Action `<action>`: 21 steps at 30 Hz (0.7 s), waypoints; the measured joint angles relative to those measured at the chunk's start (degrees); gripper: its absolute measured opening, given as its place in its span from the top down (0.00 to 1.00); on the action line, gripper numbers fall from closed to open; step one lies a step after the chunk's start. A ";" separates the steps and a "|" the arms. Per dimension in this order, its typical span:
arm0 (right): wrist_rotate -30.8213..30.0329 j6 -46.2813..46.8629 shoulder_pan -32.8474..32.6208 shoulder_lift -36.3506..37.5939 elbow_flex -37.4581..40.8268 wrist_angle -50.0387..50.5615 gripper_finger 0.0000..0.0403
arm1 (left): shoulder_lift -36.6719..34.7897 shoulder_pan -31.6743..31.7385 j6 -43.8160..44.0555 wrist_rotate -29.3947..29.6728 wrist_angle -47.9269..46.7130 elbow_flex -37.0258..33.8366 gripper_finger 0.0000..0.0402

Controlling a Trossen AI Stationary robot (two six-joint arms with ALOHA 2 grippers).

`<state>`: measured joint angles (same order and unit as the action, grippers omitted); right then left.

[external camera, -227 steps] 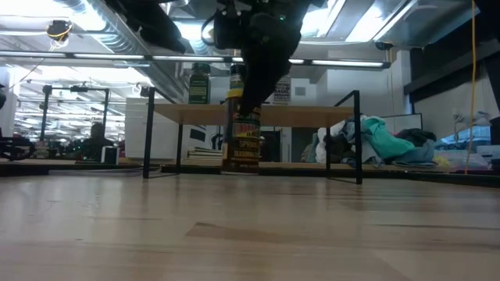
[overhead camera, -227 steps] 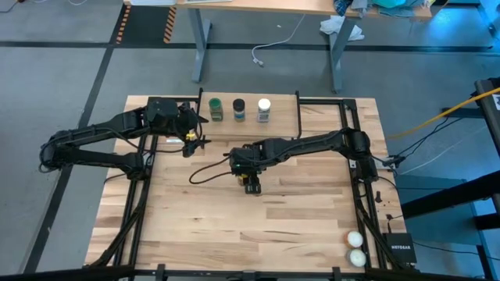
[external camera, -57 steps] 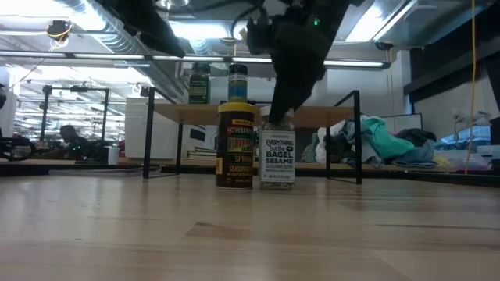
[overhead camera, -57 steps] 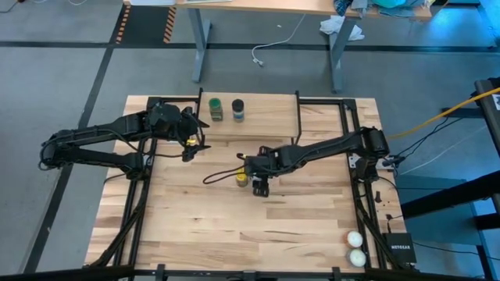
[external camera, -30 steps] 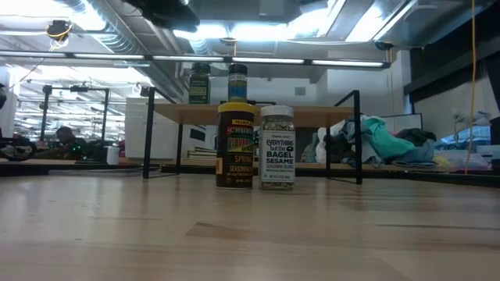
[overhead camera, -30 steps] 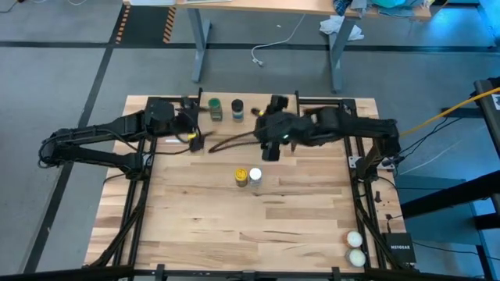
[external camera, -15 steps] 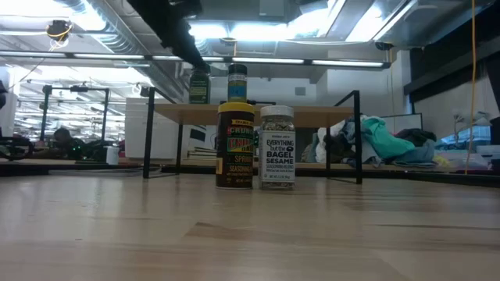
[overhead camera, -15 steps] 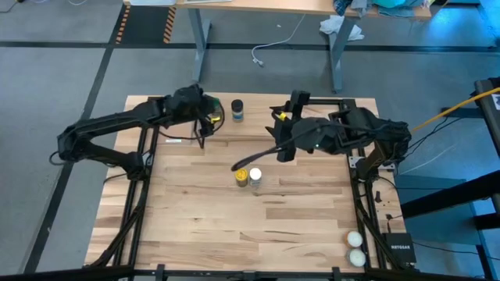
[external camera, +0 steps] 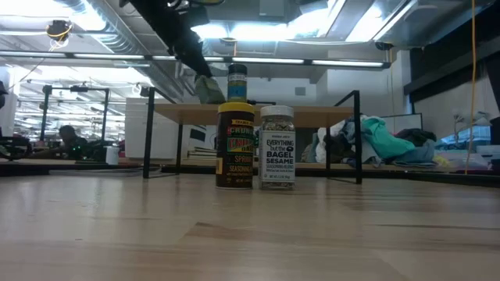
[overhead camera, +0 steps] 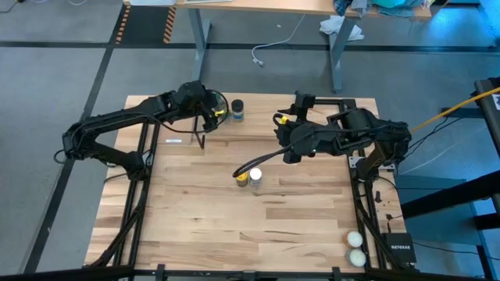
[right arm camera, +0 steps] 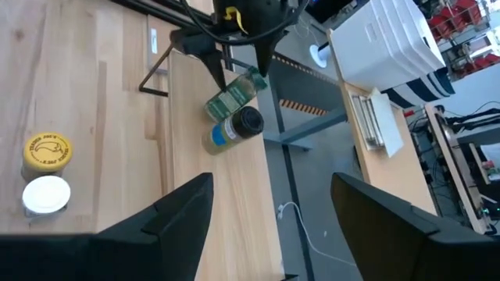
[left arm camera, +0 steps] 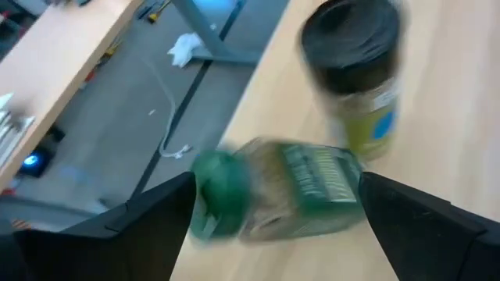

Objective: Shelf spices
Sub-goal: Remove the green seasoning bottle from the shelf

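The spices are split between two levels: the yellow-lidded jar point(overhead camera: 242, 176) and the white-lidded jar point(overhead camera: 255, 176) stand upright and side by side on the wooden surface point(overhead camera: 203, 226), in front of the shelf point(external camera: 250, 112), while the black-lidded jar point(overhead camera: 237, 105) stands upright on the shelf board. The green-lidded jar point(left arm camera: 273, 191) is tipped well over, lying between the fingers of the left hand point(left arm camera: 273, 204); in the right wrist view it slants beside the black-lidded one, and the low view shows it leaning at the shelf's level. Whether that tilt comes from the hand closing on the jar from the side, and whether the fingers actually press it or only flank it, I cannot tell. The right hand point(right arm camera: 269, 204) hangs with its fingers apart and nothing between them, back near the shelf's right end, apparently waiting. By appearance, the green-lidded jar is clear with a green label and pale contents; the yellow-lidded one is amber with a bright label; the white-lidded one reads "Everything but the Bagel Sesame". With two jars on the surface, the unloading of the shelf seems about half done.
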<state>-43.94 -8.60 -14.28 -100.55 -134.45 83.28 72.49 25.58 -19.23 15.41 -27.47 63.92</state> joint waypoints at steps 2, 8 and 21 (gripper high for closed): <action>0.00 -0.02 0.00 0.00 0.00 0.03 0.34 | -0.02 -0.49 0.68 -0.39 -0.84 0.00 0.13; 0.00 -0.05 0.02 0.00 0.01 0.11 0.34 | 0.01 -2.32 1.85 -0.34 -0.78 0.00 0.13; 0.00 -0.21 0.02 0.00 0.02 0.11 0.34 | 0.41 -2.80 -23.98 -0.89 -3.36 -0.02 0.13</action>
<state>-43.94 -8.81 -14.26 -100.55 -134.43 83.39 72.90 22.78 -43.21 14.52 -30.84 63.90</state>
